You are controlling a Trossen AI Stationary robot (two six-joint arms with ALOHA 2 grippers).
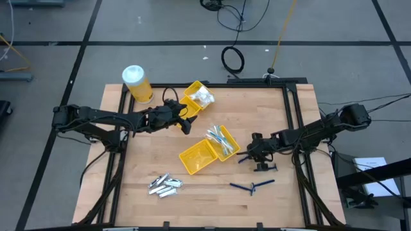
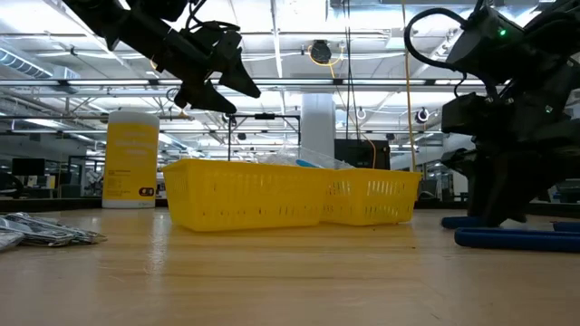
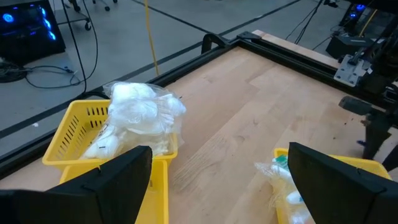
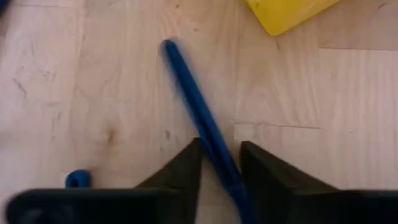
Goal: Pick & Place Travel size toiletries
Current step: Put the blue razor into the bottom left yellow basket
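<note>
My left gripper [image 1: 184,120] [image 3: 217,186] hovers open above the table, beside the yellow tray [image 1: 192,102] that holds white crinkly packets [image 1: 201,96] [image 3: 140,115]. My right gripper [image 1: 260,156] [image 4: 221,165] points down at the table, its fingers closed around a dark-blue razor stick [image 4: 193,93]. Two more blue sticks [image 1: 252,186] lie flat nearer the near edge. Silver-grey tubes [image 1: 166,185] [image 2: 41,231] lie in a heap on the wood. Pale wrapped sticks [image 1: 219,138] fill one of two joined trays. My right gripper pinches the blue razor stick between its two fingers [image 4: 186,168], at a point along its shaft [image 4: 214,143]. The fingers come from above, pointing down, and lie across the stick. The stick still lies on the table, its free end [image 4: 169,46] stretching away over the wood.
A yellow jar with a white lid [image 1: 136,83] [image 2: 131,158] stands at the far left corner. An empty yellow tray [image 1: 198,158] sits mid-table, joined to the one with pale sticks. A black frame [image 1: 289,122] edges the table. Bare wood lies between the trays and the right gripper.
</note>
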